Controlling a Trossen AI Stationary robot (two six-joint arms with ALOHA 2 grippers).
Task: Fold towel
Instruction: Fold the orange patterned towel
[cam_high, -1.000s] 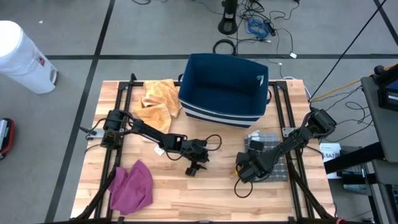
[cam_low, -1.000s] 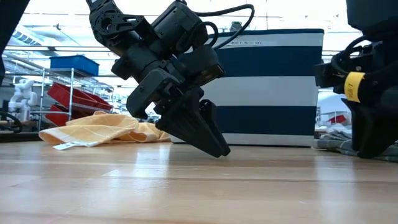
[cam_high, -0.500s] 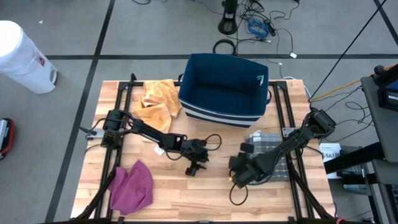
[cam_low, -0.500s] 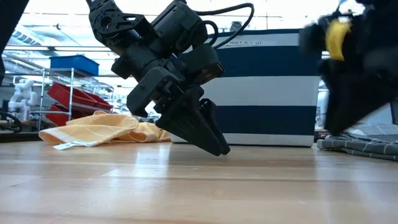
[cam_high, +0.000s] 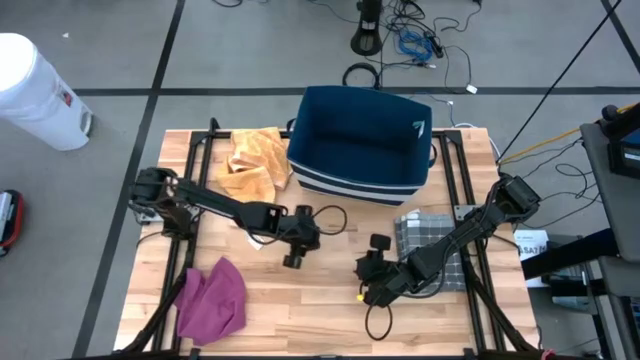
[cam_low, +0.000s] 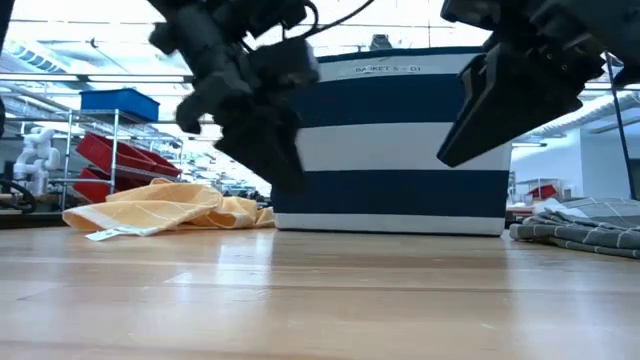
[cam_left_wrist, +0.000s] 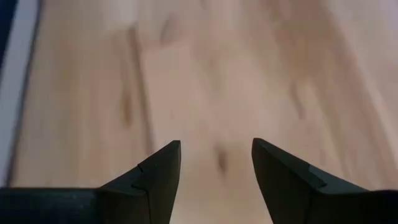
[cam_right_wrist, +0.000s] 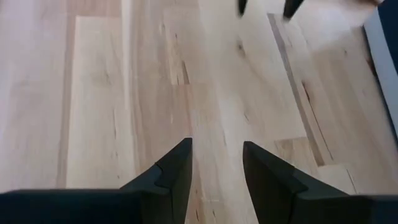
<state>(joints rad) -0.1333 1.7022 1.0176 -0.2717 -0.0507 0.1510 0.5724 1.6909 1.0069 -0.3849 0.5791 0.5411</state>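
Two claws hang released and empty over bare bench (cam_high: 330, 300) in front of the navy basket (cam_high: 360, 145): left claw (cam_high: 293, 260), right claw (cam_high: 365, 280). Grey checked towel (cam_high: 430, 245) lies folded right of the basket's front.

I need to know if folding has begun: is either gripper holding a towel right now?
No: both wrist views show the left gripper and right gripper open over bare wood.
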